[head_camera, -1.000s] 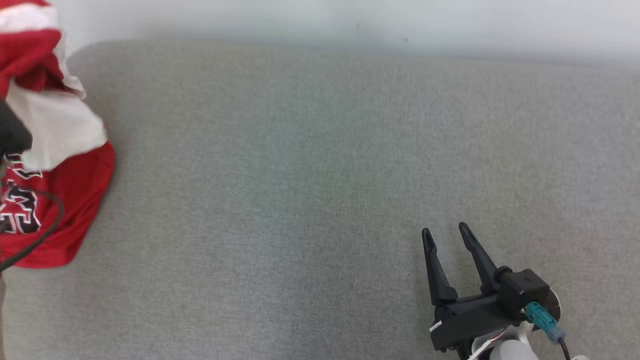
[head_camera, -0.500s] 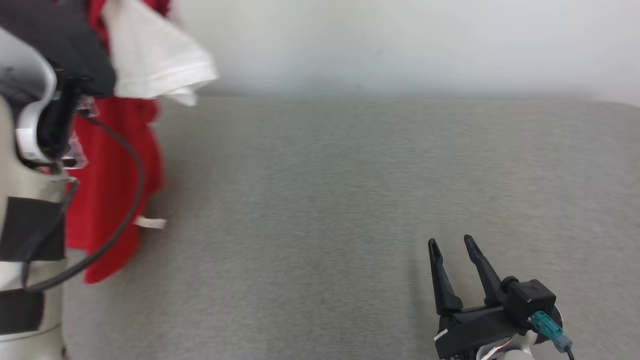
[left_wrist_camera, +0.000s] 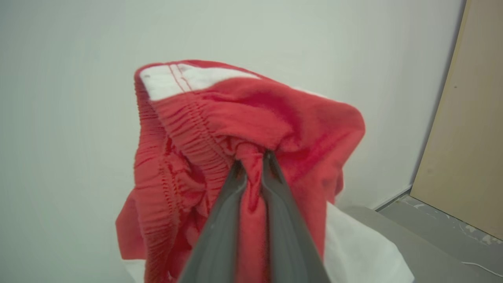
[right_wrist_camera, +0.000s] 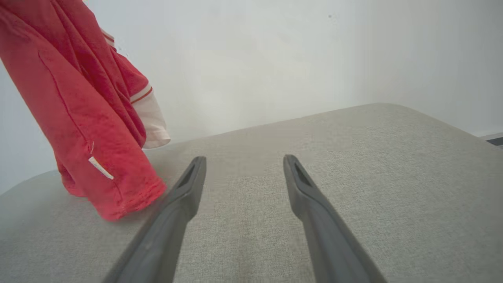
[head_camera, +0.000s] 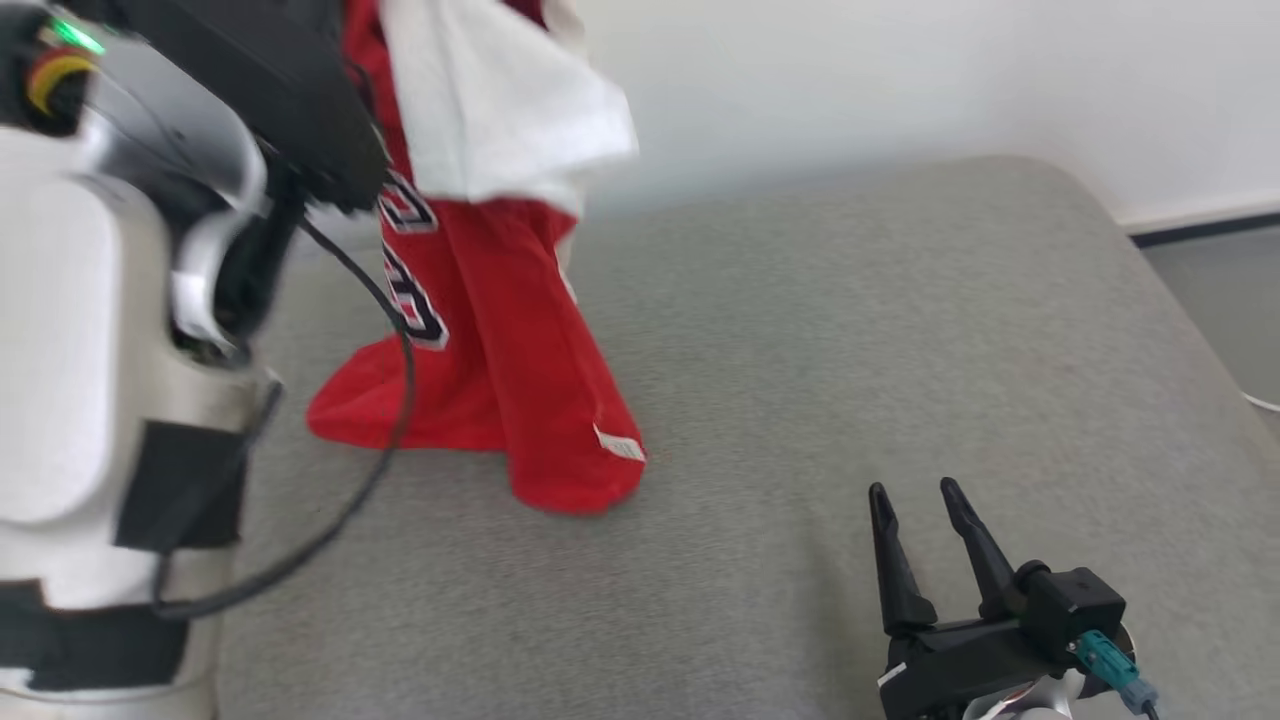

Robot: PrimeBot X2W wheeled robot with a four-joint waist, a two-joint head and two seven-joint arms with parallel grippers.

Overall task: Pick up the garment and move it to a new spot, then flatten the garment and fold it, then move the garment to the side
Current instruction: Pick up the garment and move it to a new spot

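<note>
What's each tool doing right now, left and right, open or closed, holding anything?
Left tool: closed, gripping a bunch of the red and white garment.
Right tool: open, holding nothing, over the grey cushion.

Grey fabric cushion runs across the lower and middle head view, with a rounded corner at upper right and a white wall behind its far edge. Flat, plain weave. The garment has its red lower ends resting on it left of centre; the upper part hangs clear. Grey floor at right edge, thin white cable on it.
</note>
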